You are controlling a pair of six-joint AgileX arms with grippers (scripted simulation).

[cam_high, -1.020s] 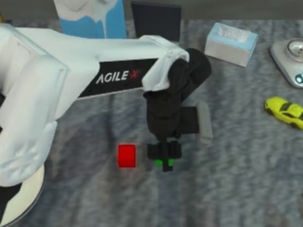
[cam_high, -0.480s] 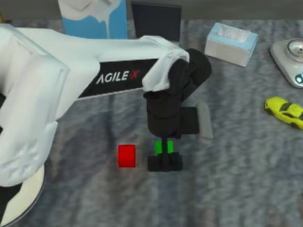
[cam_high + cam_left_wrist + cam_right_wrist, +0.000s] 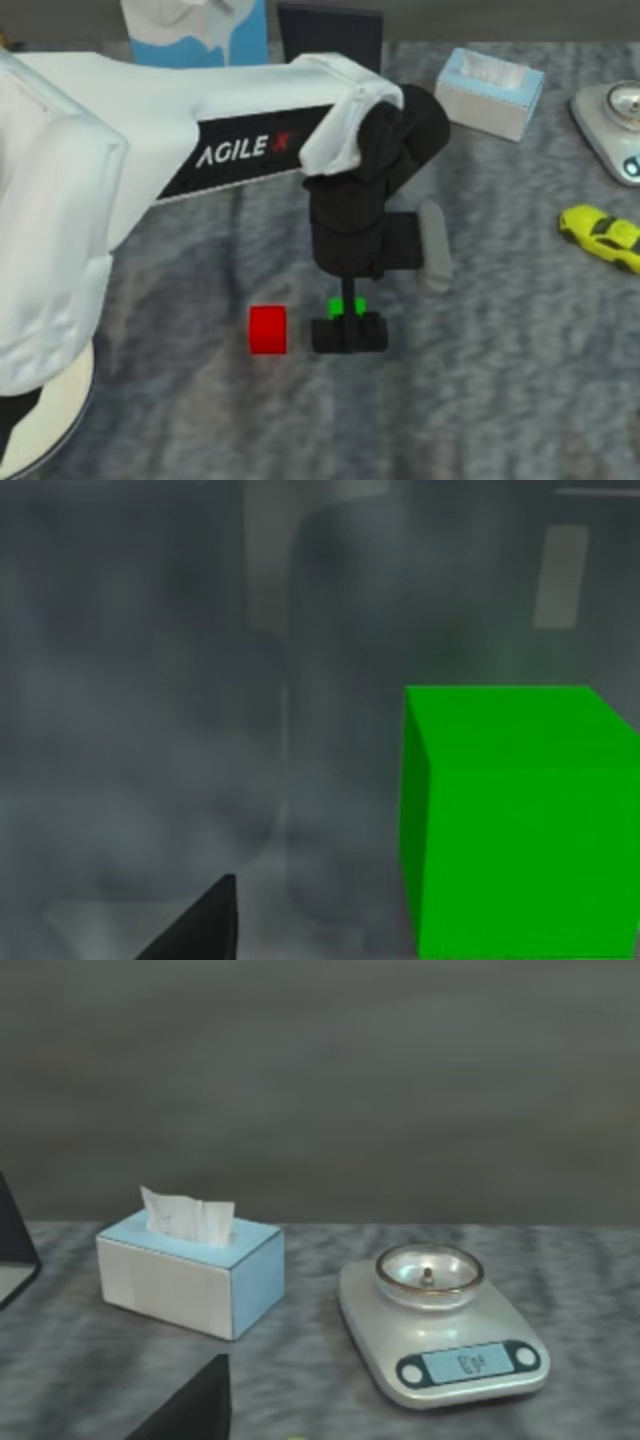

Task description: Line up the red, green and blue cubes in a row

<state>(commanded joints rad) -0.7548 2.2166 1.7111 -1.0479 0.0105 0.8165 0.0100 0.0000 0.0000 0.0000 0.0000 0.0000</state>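
The green cube [image 3: 347,306] shows as a small green patch just behind my left gripper [image 3: 348,333], which points down over the middle of the table. In the left wrist view the green cube [image 3: 520,820] rests on the grey cloth, well apart from the one dark fingertip [image 3: 205,925] that shows; the gripper is open. The red cube [image 3: 268,330] sits on the cloth just left of the gripper, level with it. The blue cube is hidden. My right gripper is outside the top view; one of its fingertips [image 3: 195,1410] shows, and it is open.
Along the back stand a blue-and-white carton [image 3: 195,35], a dark panel [image 3: 330,40], a tissue box [image 3: 490,92] and a kitchen scale [image 3: 612,125]. A yellow toy car [image 3: 600,235] lies at the right. A white plate [image 3: 50,425] sits at the front left corner.
The green patch showed on the near side of the left gripper a second ago and now shows on its far side. The left arm has shifted slightly. The red cube has stayed put.
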